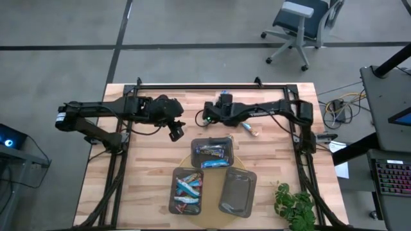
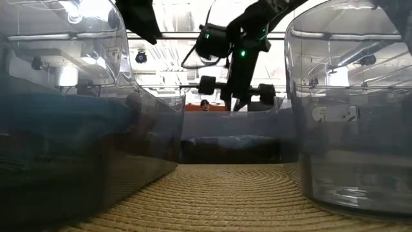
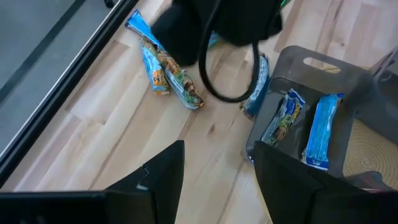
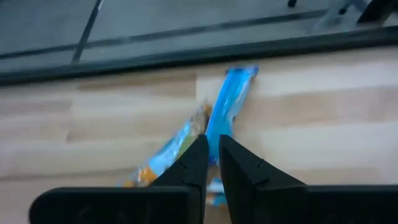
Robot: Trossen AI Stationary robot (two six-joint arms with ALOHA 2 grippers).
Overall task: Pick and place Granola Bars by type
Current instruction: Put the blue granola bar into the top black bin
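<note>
Loose Granola Bars lie on the wooden table near its far edge: a bright blue one (image 4: 231, 102) and a blue-and-orange one (image 4: 168, 155) cross each other, also seen from the left wrist (image 3: 168, 74). One more (image 1: 250, 130) lies to their right. My right gripper (image 4: 212, 157) hovers over the crossed pair, pointing slantwise down, with only a narrow gap between its fingertips. My left gripper (image 3: 211, 180) hangs open above the table, left of the far tray (image 1: 194, 142), with nothing between its fingers.
Three dark trays sit on a round woven mat (image 1: 215, 176). The far tray holds blue bars (image 3: 320, 127), the near-left tray (image 1: 173, 192) holds several bars, and the near-right tray (image 1: 237, 192) shows none. A blue bar (image 3: 258, 87) lies beside the far tray. A plant (image 1: 295, 205) stands at the near right corner.
</note>
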